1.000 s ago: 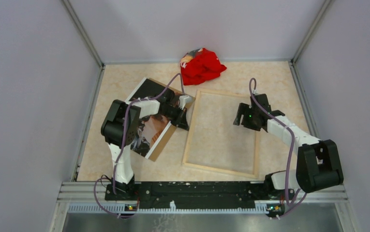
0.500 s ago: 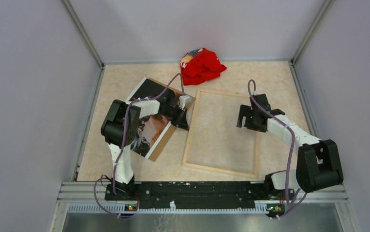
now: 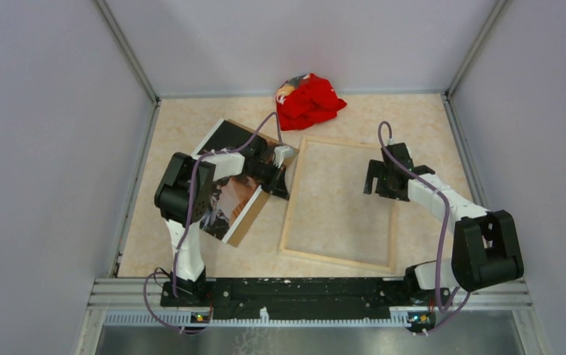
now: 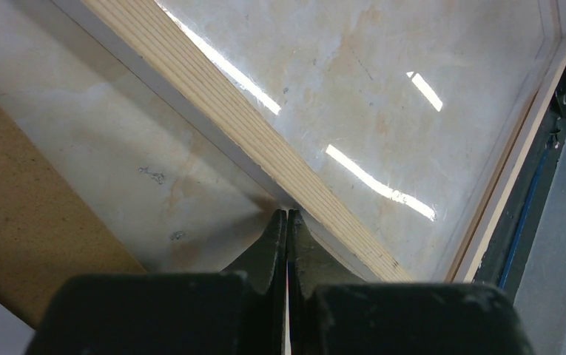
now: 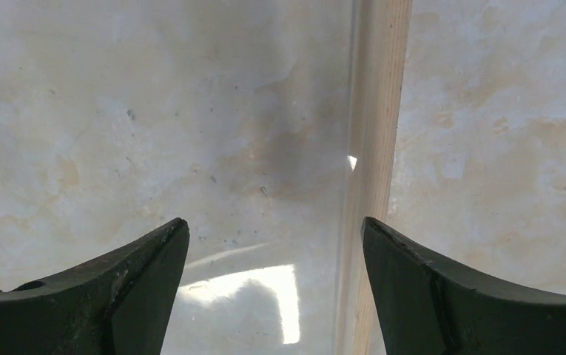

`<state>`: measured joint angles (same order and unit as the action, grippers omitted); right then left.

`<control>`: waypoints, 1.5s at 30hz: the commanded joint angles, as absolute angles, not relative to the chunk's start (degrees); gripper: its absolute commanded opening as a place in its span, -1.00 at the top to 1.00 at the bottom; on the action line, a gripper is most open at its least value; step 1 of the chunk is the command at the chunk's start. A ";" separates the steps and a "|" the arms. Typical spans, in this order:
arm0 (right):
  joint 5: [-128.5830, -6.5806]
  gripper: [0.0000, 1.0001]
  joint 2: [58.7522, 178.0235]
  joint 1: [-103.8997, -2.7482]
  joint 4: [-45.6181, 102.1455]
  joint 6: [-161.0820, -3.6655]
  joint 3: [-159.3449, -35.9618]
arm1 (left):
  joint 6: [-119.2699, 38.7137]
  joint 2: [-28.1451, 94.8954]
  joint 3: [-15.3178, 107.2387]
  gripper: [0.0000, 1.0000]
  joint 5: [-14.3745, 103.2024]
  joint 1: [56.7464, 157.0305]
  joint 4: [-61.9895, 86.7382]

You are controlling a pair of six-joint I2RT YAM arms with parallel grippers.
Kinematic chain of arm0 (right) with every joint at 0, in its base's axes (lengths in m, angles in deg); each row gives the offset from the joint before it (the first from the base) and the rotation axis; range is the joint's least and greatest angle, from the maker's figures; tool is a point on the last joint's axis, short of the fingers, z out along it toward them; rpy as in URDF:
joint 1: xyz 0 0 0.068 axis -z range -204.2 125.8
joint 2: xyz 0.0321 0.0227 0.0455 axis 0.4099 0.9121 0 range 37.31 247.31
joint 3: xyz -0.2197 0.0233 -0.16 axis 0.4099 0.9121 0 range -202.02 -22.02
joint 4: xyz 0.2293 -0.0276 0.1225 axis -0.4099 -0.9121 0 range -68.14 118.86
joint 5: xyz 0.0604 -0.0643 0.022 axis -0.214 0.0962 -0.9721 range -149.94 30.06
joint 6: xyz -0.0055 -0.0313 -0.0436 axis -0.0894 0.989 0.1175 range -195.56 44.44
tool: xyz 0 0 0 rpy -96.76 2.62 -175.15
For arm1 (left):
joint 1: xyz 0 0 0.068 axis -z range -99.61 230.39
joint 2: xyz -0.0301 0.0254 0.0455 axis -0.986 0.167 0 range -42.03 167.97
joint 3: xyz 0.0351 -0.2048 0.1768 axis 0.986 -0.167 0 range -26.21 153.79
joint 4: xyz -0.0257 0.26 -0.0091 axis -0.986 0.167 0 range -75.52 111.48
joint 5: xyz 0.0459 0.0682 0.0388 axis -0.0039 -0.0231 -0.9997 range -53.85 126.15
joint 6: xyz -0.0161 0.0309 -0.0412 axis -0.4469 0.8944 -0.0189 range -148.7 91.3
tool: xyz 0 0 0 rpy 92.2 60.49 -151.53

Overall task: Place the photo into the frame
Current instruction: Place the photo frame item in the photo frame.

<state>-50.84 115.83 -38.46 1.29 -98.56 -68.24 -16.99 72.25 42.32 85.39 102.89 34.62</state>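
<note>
Lying flat on the tabletop (image 3: 183, 126), right of centre, near rail close to the near edge, pale wood upward: the frame (image 3: 335, 260). Resting left of it on a brown backing board (image 3: 246, 225), toward the left edge, picture side up: the photo (image 3: 235, 198). Clenched fully together, tips at the frame's left rail: left gripper (image 4: 287, 222). Spread wide above the pane beside the right rail, grasping nothing: right gripper (image 5: 274, 229). Crumpled at the far edge: red cloth (image 3: 308, 100).

Pale lilac walls (image 3: 43, 148) enclose beige, seemingly marbled tabletop (image 3: 428, 126).
</note>
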 commanded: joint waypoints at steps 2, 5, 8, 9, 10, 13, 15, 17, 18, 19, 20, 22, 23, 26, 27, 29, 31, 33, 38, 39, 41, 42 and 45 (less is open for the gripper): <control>-47.43 -0.76 115.26 -39.12 2.23 -98.23 -70.27 | -15.61 72.45 43.27 1.00 85.75 103.42 35.68; -47.57 -0.80 114.34 -38.12 2.01 -98.15 -70.31 | -15.61 72.33 43.40 1.00 85.73 103.42 35.90; -49.88 -0.80 113.16 -36.79 2.56 -98.15 -69.89 | -15.53 72.20 43.44 1.00 85.60 103.42 35.95; -50.37 -0.78 113.06 -36.57 2.65 -98.15 -69.76 | -15.52 72.15 43.46 1.00 85.62 103.37 36.00; -50.82 -0.76 113.02 -36.40 2.74 -98.22 -69.52 | -15.50 72.14 43.55 1.00 85.57 103.33 35.94; -52.79 -0.68 113.20 -35.56 3.86 -98.81 -68.16 | -15.60 72.24 43.65 1.00 85.63 103.33 36.13; -53.85 -0.62 113.24 -34.62 4.87 -99.40 -66.98 | -15.61 72.14 43.60 1.00 85.62 103.33 36.13; -54.11 -0.61 113.45 -34.03 5.76 -99.35 -65.86 | -15.61 72.06 43.64 1.00 85.59 103.33 36.16; -53.94 -0.61 113.67 -33.84 5.95 -99.37 -65.46 | -15.60 72.01 43.66 1.00 85.53 103.25 36.14; -53.79 -0.62 113.89 -33.60 6.07 -99.38 -65.11 | -15.59 72.05 43.66 1.00 85.50 103.24 36.18; -53.61 -0.62 114.04 -33.40 6.28 -99.45 -64.70 | -15.67 72.09 43.66 1.00 85.53 103.24 36.16; -53.80 -0.63 114.03 -32.97 7.34 -99.75 -63.76 | -15.76 72.21 43.63 1.00 85.70 103.24 36.11; -54.37 -0.64 114.10 -32.91 7.71 -99.93 -63.49 | -15.78 72.22 43.73 1.00 85.77 103.24 36.02; -55.95 -0.62 114.82 -32.91 8.63 -100.61 -63.11 | -16.00 72.35 43.79 1.00 85.83 103.24 35.77; -56.68 -0.60 114.98 -32.86 9.09 -100.89 -62.96 | -16.09 72.46 43.82 1.00 85.89 103.24 35.72; -57.89 -0.56 115.37 -32.85 9.99 -101.32 -62.43 | -16.18 72.63 43.72 1.00 85.78 103.24 35.54; -59.45 -0.50 115.50 -32.88 11.09 -102.05 -61.69 | -16.21 72.98 43.81 1.00 85.72 103.28 35.35; -60.85 -0.47 115.48 -32.90 12.21 -102.92 -60.83 | -16.30 73.51 43.93 1.00 85.57 103.33 35.21; -62.12 -0.38 115.41 -33.64 12.69 -103.79 -60.25 | -16.47 74.84 44.63 1.00 85.46 103.41 34.88; -62.11 -0.37 115.04 -34.13 12.61 -103.99 -60.25 | -16.58 75.08 44.81 1.00 85.42 103.41 34.75; -61.44 -0.33 114.39 -36.12 12.33 -104.52 -60.53 | -16.80 75.70 45.12 1.00 85.37 103.57 34.55; -60.91 -0.32 114.21 -37.16 12.03 -104.87 -60.85 | -16.96 75.94 45.34 1.00 85.35 103.63 34.49; -60.21 -0.31 114.30 -39.27 11.40 -105.76 -61.52 | -17.18 76.14 45.66 1.00 85.28 103.85 34.56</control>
<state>-51.36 114.19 -34.39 9.13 -100.86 -61.85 -17.39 73.73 44.29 86.06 102.65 37.31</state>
